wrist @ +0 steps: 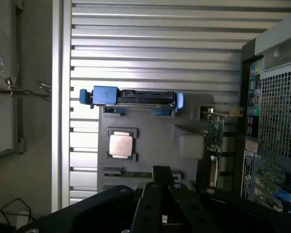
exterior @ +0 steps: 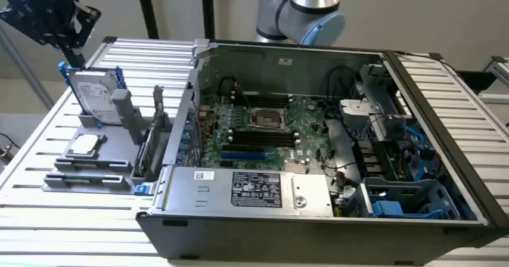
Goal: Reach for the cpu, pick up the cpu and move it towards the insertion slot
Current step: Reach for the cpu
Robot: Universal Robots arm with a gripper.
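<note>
A: Where does the hand (exterior: 77,63) stand?

B: High at the exterior view's left, over the upright hard drive (exterior: 95,97) in its blue frame; the fingers are clenched together and grasp nothing; the wrist view looks down past the hand (wrist: 161,172) onto the same spot.

A: And the cpu (exterior: 85,145)?

B: It lies flat, silver top up, in its seat on the grey holder (exterior: 115,151); the holder rests on the slatted bench (exterior: 47,219), beside the open computer case (exterior: 318,243), on the exterior view's left of it; the cpu (wrist: 121,144) is below the hand and apart from it, untouched.

A: The insertion slot (exterior: 266,118)?

B: Inside the case, on the green motherboard (exterior: 306,115); a shiny metal frame around a dark centre, just beside the long black memory slots (exterior: 254,139); well apart from both cpu and hand.
</note>
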